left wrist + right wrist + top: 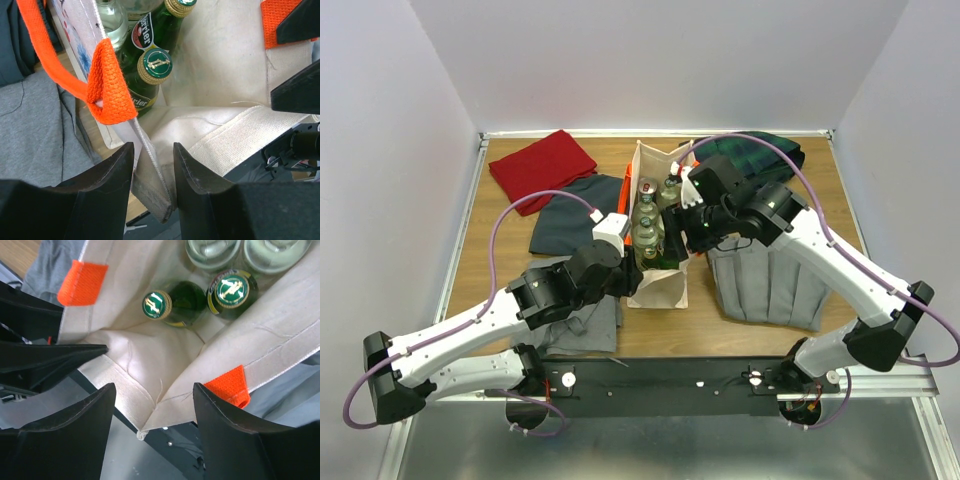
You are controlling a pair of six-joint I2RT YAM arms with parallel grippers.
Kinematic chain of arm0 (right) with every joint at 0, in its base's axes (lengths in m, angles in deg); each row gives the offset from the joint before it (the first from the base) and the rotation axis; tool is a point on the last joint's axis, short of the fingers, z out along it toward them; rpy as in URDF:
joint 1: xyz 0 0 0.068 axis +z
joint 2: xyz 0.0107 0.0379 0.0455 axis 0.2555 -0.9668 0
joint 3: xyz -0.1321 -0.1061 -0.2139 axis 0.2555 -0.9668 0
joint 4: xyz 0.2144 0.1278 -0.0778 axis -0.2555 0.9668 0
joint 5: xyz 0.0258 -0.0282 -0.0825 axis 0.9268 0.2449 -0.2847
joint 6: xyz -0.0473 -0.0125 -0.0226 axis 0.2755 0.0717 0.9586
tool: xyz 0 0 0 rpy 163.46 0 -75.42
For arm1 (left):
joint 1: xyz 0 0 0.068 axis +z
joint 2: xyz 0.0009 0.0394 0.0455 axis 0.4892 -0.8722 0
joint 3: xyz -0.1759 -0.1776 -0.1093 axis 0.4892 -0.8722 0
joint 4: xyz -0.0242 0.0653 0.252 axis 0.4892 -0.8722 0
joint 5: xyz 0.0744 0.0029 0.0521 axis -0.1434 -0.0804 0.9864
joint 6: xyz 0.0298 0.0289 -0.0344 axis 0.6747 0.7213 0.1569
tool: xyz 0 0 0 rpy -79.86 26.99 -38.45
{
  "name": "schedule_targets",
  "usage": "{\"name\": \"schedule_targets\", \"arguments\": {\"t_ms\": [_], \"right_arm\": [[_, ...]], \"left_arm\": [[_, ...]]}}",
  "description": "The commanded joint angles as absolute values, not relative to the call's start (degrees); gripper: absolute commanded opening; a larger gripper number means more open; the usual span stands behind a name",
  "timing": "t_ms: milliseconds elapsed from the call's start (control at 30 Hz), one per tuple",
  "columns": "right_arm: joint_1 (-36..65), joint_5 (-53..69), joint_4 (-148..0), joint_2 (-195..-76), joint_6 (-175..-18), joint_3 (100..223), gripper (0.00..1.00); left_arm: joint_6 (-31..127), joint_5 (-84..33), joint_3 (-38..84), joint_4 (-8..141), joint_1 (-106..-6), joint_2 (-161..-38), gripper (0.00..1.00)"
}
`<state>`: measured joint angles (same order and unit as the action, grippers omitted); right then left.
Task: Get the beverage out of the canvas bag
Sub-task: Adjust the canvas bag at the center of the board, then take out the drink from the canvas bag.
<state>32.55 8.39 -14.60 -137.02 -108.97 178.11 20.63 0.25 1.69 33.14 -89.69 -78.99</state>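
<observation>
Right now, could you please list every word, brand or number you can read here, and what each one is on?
"rrier": partly hidden neck label of a green bottle in the canvas bag.
Mark resembling "11": that green bottle's cap, uncertain.
Lower label on that bottle: too blurred.
Other caps' emblems: unreadable.

We're looking at a robot test cell in a lab, with plain white walls [390, 150] boxing in a wooden tabletop [820, 180], two arms bolted to a black rail [670, 385] at its near edge, and purple cables [520, 215] looping overhead.
</observation>
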Motion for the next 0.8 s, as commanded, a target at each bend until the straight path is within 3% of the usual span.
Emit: {"name": "schedule_targets", "arguments": {"t_ms": [0,333,500,767], "right_arm": [[33.27,7.59,-10.99,-136.98,-109.47,176.98,0.71],[33.71,2.95,-12.14,-140.49,-109.30,180.06,0.67],[34.07,-1.20,-11.79,-142.61,-109.39,182.52,0.61],[35.38,-1.56,-9.67,-144.63,-109.47,184.54,0.59]], "left_arm": [[23.57,-2.46,-0.79,27.75,-90.29,-79.57,0.46],[25.07,-1.23,-0.97,26.26,-90.46,-80.10,0.36],[25.33,-1.75,-1.85,26.17,-90.46,-79.84,0.29],[27.26,-3.86,-1.23,27.22,-90.73,-79.66,0.31]]}}
